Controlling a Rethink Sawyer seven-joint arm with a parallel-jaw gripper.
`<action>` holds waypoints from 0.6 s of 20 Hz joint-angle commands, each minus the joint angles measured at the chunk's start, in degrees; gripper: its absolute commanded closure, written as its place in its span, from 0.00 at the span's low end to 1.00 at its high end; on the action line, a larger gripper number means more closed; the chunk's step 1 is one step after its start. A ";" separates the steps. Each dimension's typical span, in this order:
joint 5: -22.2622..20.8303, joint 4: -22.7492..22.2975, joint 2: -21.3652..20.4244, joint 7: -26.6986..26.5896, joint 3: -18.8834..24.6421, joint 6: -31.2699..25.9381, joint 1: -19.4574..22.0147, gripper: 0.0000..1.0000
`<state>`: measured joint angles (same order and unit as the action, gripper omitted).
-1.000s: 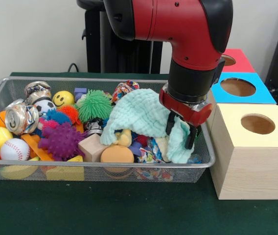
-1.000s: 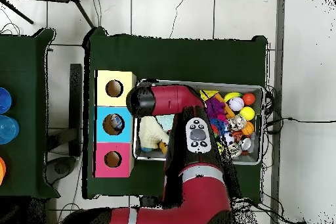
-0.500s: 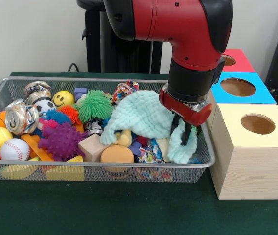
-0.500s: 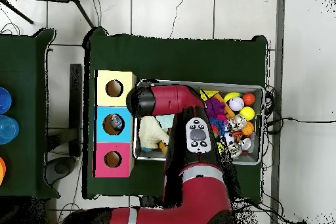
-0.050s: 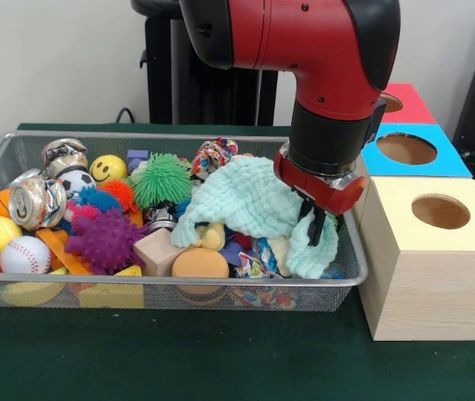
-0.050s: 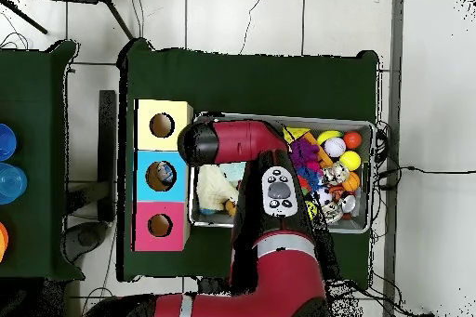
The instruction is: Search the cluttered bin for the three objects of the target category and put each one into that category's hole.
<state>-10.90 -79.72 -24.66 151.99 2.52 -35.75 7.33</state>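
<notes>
A: Two views, unequal detail. What does the front view add?

B: It shows the gripper (image 5: 314, 224) with its dark fingers pinched together on a fold of the mint-green cloth (image 5: 250, 200), at the wire-mesh bin's (image 5: 179, 290) end nearest the yellow-topped box (image 5: 431, 256). From overhead, the red arm (image 6: 244, 141) covers that spot; only a pale patch of cloth (image 6: 214, 186) shows.

A: And what does the overhead view add?

B: All three boxes in one row beside the bin (image 6: 364, 127): yellow (image 6: 162, 125), blue (image 6: 160, 176), pink-red (image 6: 159, 226), each with a round hole.

A: Textures?

B: The cloth is soft, with a waffle-like weave, draped over the clutter. Nearby lie a purple spiky ball (image 5: 104, 240), a green stringy ball (image 5: 161, 177), a crushed can (image 5: 38, 200), a stitched baseball (image 5: 25, 254), a wooden block (image 5: 160, 251) and a yellow smiley ball (image 5: 108, 169).

A: Change from one second ago?

B: The fingers, then spread astride the hanging fold, have narrowed onto it. The cloth remains in the bin.
</notes>
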 commanded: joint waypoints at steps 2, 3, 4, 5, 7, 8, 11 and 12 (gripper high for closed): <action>-2.08 0.40 1.78 -5.71 5.18 1.26 0.61 1.00; -2.11 -0.06 1.42 -6.21 5.34 0.93 0.90 1.00; -2.20 -0.65 0.90 -7.01 5.55 0.59 1.40 1.00; -2.30 -1.59 0.06 -8.14 5.91 0.23 2.19 1.00; -2.78 -4.38 -2.18 -11.42 6.83 -0.49 4.51 1.00; -3.12 -6.05 -3.55 -13.33 7.32 -0.82 6.05 1.00; -4.55 -10.24 -7.47 -19.66 8.89 -2.81 10.91 1.00; -5.19 -10.85 -8.22 -21.39 9.29 -3.54 12.20 1.00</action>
<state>-11.16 -82.13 -27.42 151.28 5.38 -35.75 12.07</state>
